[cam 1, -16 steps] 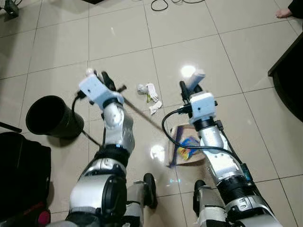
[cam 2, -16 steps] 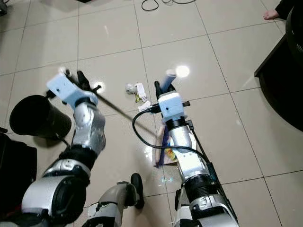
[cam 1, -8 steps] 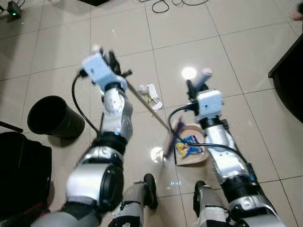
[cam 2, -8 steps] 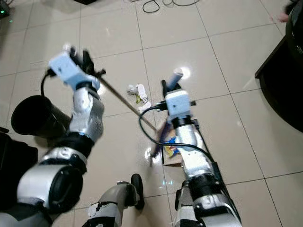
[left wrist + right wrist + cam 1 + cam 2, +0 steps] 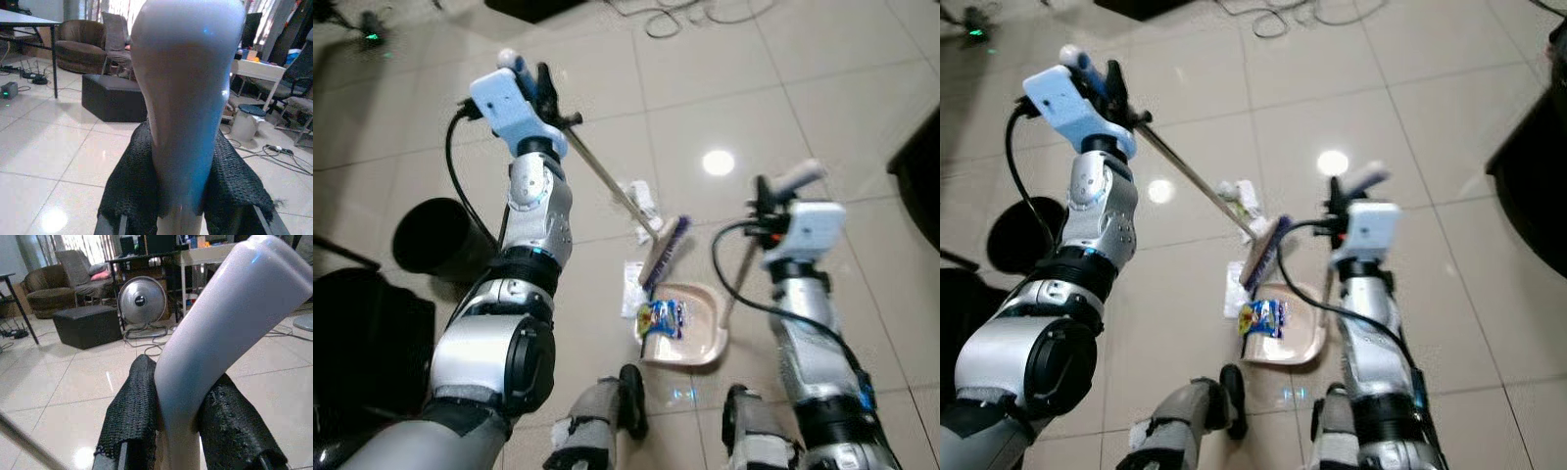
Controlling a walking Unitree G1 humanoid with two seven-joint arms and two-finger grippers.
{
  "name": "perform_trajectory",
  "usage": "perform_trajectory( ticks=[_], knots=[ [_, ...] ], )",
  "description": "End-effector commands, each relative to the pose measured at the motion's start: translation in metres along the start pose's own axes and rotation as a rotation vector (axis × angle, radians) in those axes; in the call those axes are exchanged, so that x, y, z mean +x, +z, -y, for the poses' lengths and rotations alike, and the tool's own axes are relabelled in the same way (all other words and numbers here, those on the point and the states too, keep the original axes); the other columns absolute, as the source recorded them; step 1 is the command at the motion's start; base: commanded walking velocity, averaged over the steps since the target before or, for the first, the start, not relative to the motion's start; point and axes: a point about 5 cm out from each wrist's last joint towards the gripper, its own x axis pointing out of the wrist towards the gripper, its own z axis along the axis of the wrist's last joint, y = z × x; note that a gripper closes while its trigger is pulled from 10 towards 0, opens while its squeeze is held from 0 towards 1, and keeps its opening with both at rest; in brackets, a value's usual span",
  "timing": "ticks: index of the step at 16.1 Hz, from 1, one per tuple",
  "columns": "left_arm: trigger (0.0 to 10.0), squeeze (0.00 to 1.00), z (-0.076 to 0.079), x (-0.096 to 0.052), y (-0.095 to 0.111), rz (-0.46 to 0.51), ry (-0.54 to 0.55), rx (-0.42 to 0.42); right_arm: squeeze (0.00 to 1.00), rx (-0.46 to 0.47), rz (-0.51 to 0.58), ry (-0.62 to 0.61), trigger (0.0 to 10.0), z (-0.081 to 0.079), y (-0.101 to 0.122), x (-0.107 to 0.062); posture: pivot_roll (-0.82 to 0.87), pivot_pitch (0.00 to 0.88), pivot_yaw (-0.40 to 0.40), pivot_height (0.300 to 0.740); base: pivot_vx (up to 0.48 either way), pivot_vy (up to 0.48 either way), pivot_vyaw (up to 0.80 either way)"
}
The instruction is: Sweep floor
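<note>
Broom [image 5: 662, 253] clamped in our left gripper [image 5: 540, 86] jaws; right gripper [image 5: 773, 192] jaws grip dustpan [image 5: 690, 333] handle; wrapper [image 5: 662, 318] inside.

Purple-bristled broom [image 5: 663, 257] slants above beige dustpan [image 5: 705, 338] holding wrapper [image 5: 661, 317].

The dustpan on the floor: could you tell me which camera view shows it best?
The left eye view: the whole dustpan shows, pan and wrapper inside. The right eye view shows the same scene. The right wrist view shows its pale handle in the right gripper.
</note>
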Motion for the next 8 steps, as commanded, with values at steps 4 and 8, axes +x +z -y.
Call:
perform_trajectory(
  ticks=[4, 8],
  knots=[
    [10.0, 0.00, -0.028, 0.002, 0.005, 0.007, 0.010, 0.131, 0.00, 0.077, 0.081, 0.001, 10.0, 0.005, 0.022, -0.004, -0.05, 0.104, 0.167, 0.740, 0.000, 0.000, 0.00],
    [10.0, 0.00, -0.048, 0.002, 0.008, -0.002, 0.024, 0.252, 0.00, 0.095, 0.066, 0.020, 10.0, 0.010, 0.025, -0.013, -0.07, 0.077, 0.160, 0.740, 0.000, 0.000, 0.00]
  ],
)
